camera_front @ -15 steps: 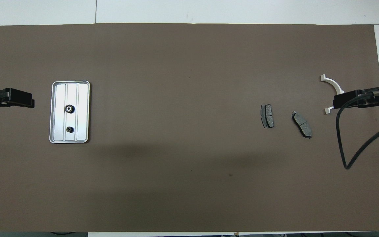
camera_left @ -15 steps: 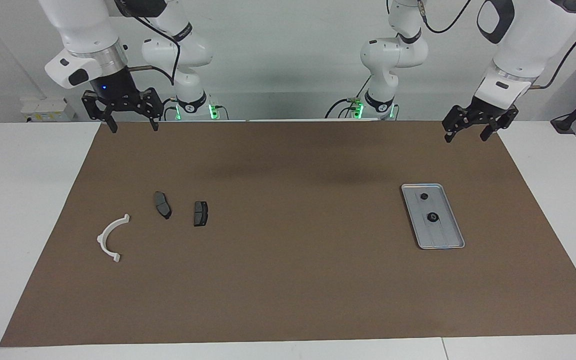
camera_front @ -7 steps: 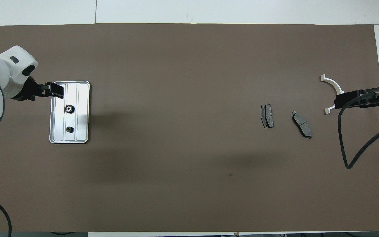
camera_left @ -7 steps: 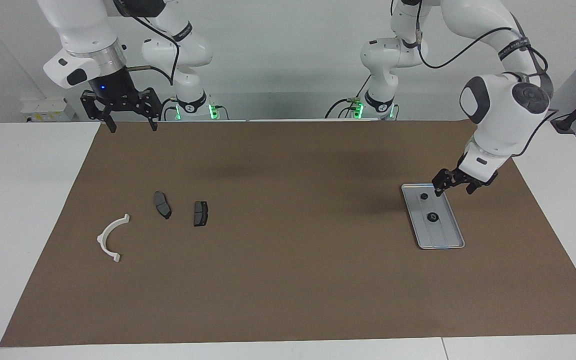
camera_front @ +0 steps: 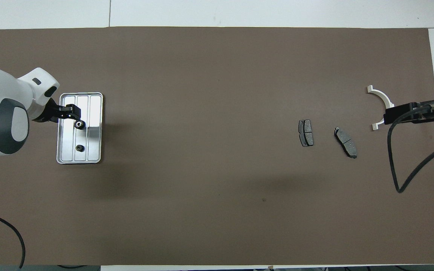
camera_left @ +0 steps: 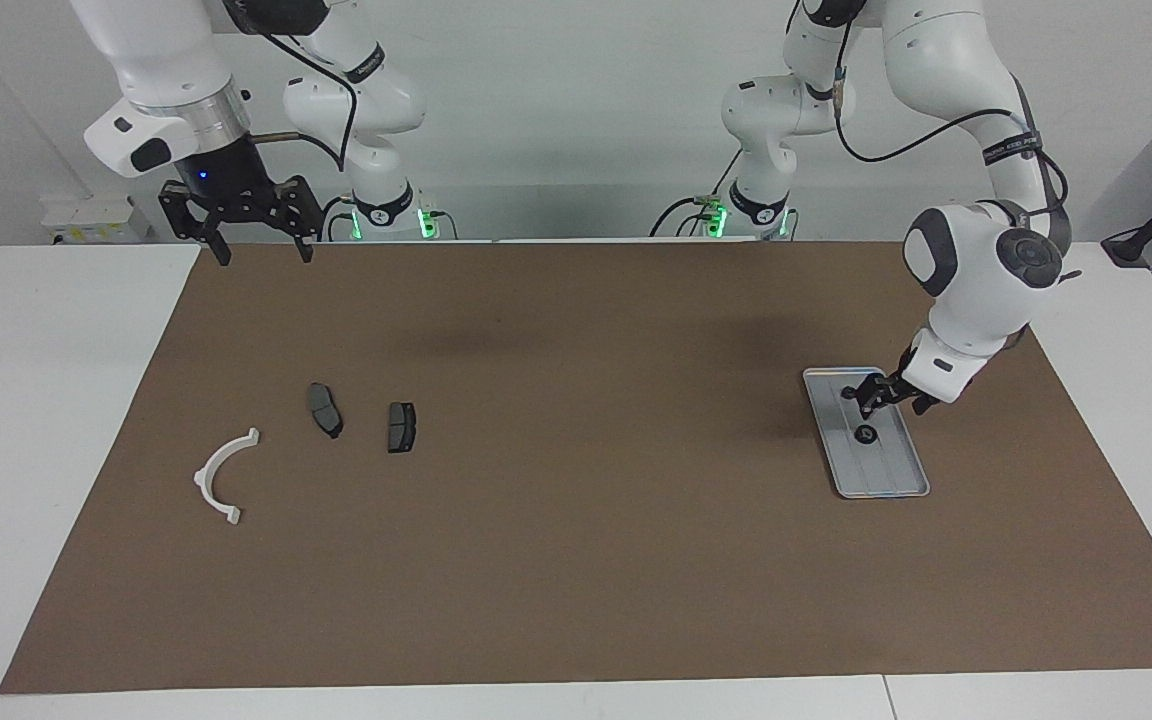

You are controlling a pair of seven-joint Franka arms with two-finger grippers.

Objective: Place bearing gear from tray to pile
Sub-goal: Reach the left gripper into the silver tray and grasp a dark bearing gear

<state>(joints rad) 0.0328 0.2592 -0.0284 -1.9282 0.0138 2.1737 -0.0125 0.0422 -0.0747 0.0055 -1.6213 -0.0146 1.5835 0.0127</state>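
The silver tray (camera_left: 886,480) (camera_front: 93,113) lies toward the left arm's end of the table. Two small dark bearing gears sit on it, one nearer the robots (camera_left: 847,393) (camera_front: 79,148) and one farther (camera_left: 865,434) (camera_front: 80,124). My left gripper (camera_left: 871,402) (camera_front: 74,113) hangs low over the tray, just above the farther gear. The pile lies toward the right arm's end: a white half-ring (camera_left: 221,470) (camera_front: 382,98) and two dark brake pads (camera_left: 325,409) (camera_left: 401,426). My right gripper (camera_left: 266,250) (camera_front: 390,114) waits open and raised over its end of the mat.
A brown mat (camera_left: 576,560) covers most of the white table. A black cable (camera_front: 401,165) loops down from the right arm beside the pile. Another cable (camera_front: 9,233) curves over the mat near the left arm.
The left arm has come down from high over its end of the mat to just above the tray and now hangs over the farther gear. The right arm has barely moved.
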